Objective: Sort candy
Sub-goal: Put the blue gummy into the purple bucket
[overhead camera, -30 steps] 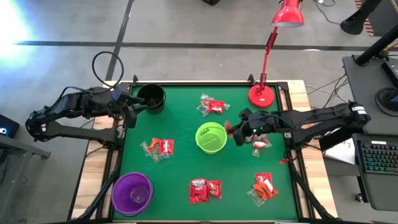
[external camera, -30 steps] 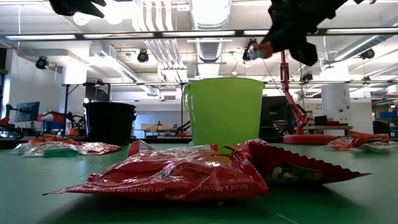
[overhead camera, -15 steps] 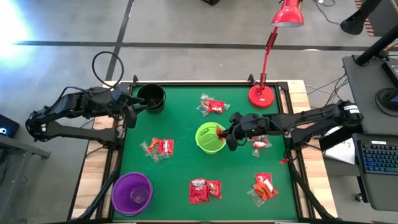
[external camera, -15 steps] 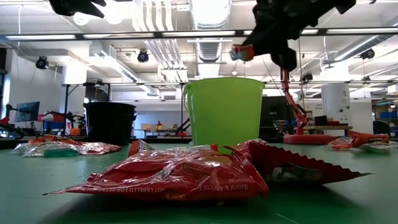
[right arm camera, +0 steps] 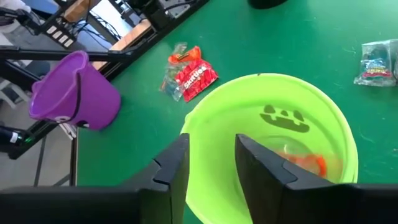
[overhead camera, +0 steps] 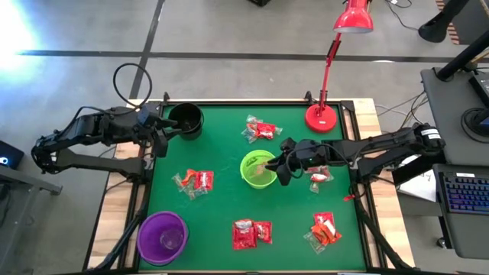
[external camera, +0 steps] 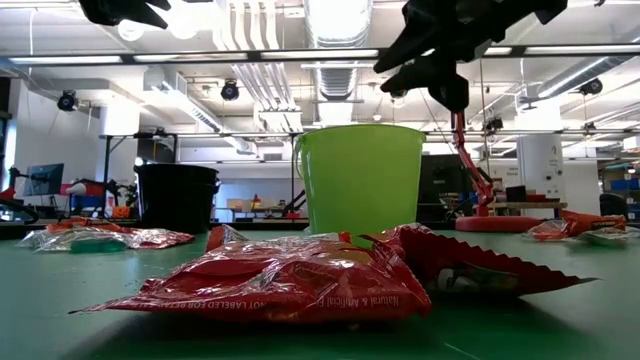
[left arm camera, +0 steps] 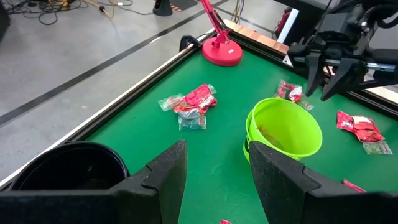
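Note:
My right gripper (overhead camera: 278,167) hangs open over the right rim of the lime-green bowl (overhead camera: 258,169), with nothing between its fingers (right arm camera: 211,143). An orange-red candy (right arm camera: 306,163) lies on the bowl's bottom. Loose candy lies on the green mat in small heaps: far centre (overhead camera: 260,130), left of the bowl (overhead camera: 194,182), near centre (overhead camera: 251,233), near right (overhead camera: 324,229) and under the right arm (overhead camera: 320,176). My left gripper (left arm camera: 216,149) waits open above the table's far left, beside the black bowl (overhead camera: 186,120).
A purple bowl (overhead camera: 162,237) stands at the near left corner. A red desk lamp (overhead camera: 322,116) stands at the far right edge, its arm reaching up over the far side. The mat between the heaps is bare.
My right gripper has carried an orange-red candy toward the table's left, from beside the lime-green bowl to above its right rim. There it has opened, and the candy has fallen into the bowl.

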Motion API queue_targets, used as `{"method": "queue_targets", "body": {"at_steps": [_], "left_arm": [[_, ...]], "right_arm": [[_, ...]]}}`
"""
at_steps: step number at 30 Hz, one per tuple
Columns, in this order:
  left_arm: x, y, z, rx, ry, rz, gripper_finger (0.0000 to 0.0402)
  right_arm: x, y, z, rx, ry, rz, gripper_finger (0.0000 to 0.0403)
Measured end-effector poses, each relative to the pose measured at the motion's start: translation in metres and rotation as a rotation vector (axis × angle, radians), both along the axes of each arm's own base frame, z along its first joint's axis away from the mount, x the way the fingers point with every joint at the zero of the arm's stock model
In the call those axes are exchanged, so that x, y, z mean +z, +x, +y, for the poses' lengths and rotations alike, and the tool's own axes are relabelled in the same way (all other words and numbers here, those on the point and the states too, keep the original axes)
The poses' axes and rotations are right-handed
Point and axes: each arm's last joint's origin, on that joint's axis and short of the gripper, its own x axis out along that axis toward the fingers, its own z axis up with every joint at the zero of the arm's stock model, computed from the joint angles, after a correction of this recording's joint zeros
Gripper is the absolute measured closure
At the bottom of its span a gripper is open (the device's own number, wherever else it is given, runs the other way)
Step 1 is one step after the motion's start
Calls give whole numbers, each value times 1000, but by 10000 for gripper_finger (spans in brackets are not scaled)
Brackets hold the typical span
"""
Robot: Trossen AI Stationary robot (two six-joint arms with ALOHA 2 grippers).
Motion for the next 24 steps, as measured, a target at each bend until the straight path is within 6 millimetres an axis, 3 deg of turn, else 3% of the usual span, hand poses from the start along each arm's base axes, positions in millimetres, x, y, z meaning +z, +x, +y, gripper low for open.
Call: {"method": "queue_targets", "body": {"at_steps": [9,24], "left_arm": [[-2,6,1,0,-3,23,243],[-25,44,-1,-137,-171,215,220]], "right_arm": [[6,-3,0,-1,3,-28,270],[47,-30,-3,-14,-70,-218,264]]}}
